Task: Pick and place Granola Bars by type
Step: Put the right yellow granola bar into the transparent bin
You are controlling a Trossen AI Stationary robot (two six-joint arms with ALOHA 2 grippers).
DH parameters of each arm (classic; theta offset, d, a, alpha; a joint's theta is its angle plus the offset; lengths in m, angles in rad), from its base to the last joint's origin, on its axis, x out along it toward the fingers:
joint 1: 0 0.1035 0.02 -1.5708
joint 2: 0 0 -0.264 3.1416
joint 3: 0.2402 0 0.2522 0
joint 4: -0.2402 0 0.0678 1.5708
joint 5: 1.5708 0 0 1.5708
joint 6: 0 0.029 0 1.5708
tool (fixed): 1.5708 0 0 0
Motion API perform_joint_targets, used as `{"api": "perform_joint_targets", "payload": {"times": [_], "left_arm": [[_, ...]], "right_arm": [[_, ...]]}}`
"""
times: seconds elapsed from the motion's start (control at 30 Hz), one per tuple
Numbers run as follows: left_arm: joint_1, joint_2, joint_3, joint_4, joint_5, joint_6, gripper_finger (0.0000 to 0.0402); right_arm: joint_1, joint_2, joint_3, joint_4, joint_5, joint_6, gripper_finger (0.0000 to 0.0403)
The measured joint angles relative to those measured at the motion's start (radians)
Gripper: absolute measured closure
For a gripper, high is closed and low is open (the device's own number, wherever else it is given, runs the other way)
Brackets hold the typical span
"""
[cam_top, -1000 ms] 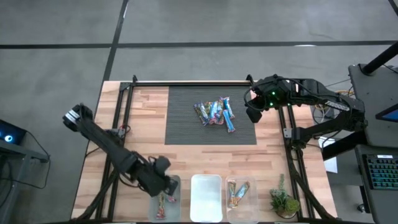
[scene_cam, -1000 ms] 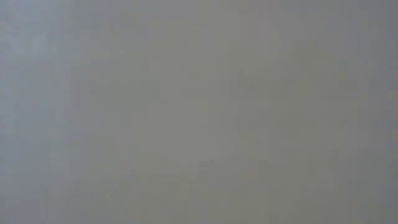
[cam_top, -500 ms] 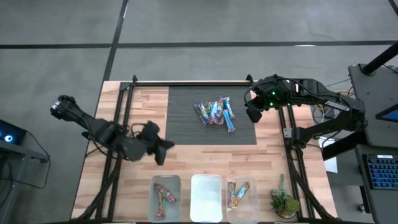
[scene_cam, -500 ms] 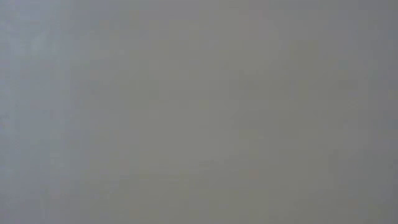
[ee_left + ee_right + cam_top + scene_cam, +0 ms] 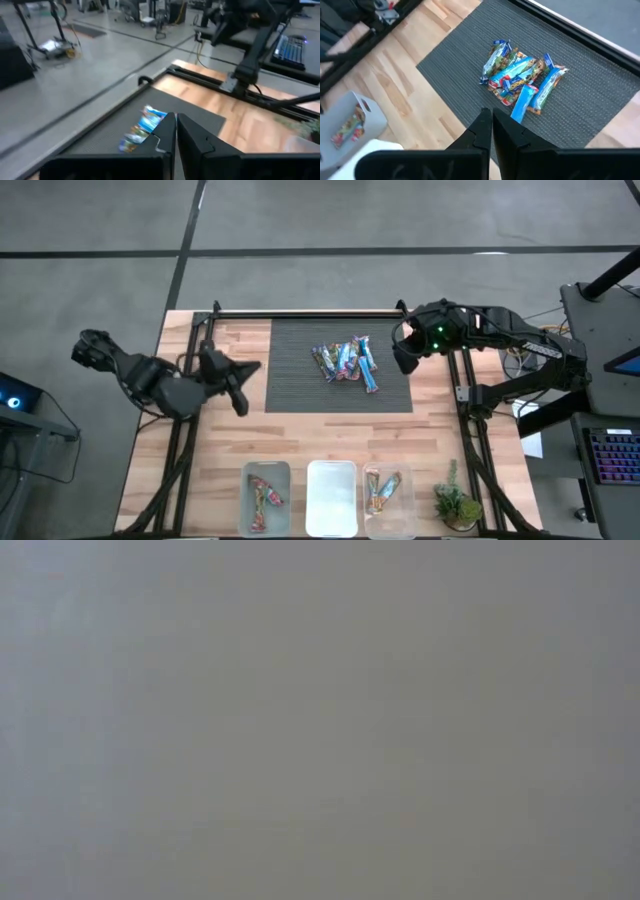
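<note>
Granola Bars (image 5: 346, 362): a loose pile, some overlapping, on the dark mat (image 5: 290, 395) at the middle-back of the table (image 5: 300, 445). In the right wrist view the heap reads as mostly blue-wrapped bars with some red/orange ones underneath; exact count cannot be told, roughly 6 or 7.

Already sorted, as the bins show: left bin (image 5: 266, 496) holds 2 reddish bars; right bin (image 5: 385, 495) holds about 2 bars with orange and blue showing. Middle bin (image 5: 331, 498) looks to hold nothing. All 3 bins sit in a row at the table's front edge, well apart from the pile.

Left gripper (image 5: 238, 385): over the table's left side, just beside the mat's left edge, fingers closed together and carrying nothing; its wrist view looks across the mat toward the pile. Right gripper (image 5: 404, 360): parked near the mat's right edge, just beside the pile, fingers closed, empty.

Low view: blank grey, nothing to read.

Judgement: early-to-middle stage. A few bars placed, most of the pile left, and 1 type's bin not yet started. No bar is in hand now; the next step would be another pick from the heap.
</note>
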State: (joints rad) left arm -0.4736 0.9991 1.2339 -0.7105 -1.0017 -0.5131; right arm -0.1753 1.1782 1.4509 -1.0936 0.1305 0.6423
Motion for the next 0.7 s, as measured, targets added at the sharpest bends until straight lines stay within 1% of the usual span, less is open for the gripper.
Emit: {"api": "perform_joint_targets", "payload": {"times": [0.07, 0.13, 0.27, 0.37, 0.6, 0.7], "left_arm": [[0.023, -0.026, 0.000, -0.001, 0.010, 0.042, 0.0401], [0.056, -0.058, 0.000, -0.003, 0.059, 0.089, 0.0401], [0.141, -0.114, 0.000, 0.001, 0.198, 0.173, 0.0401], [0.198, -0.142, 0.000, -0.001, 0.303, 0.236, 0.0401], [0.293, -0.175, 0.000, 0.000, 0.462, 0.339, 0.0401], [0.326, -0.181, 0.000, -0.001, 0.499, 0.354, 0.0401]], "right_arm": [[0.000, 0.000, 0.000, 0.027, 0.000, 0.017, 0.0394], [-0.001, 0.000, 0.000, 0.056, 0.000, 0.042, 0.0394], [-0.003, 0.004, 0.000, 0.114, 0.010, 0.066, 0.0394], [-0.003, 0.009, 0.000, 0.150, 0.042, 0.095, 0.0394], [-0.023, 0.033, 0.000, 0.192, 0.082, 0.123, 0.0394], [-0.034, 0.053, 0.000, 0.198, 0.081, 0.141, 0.0394]]}}
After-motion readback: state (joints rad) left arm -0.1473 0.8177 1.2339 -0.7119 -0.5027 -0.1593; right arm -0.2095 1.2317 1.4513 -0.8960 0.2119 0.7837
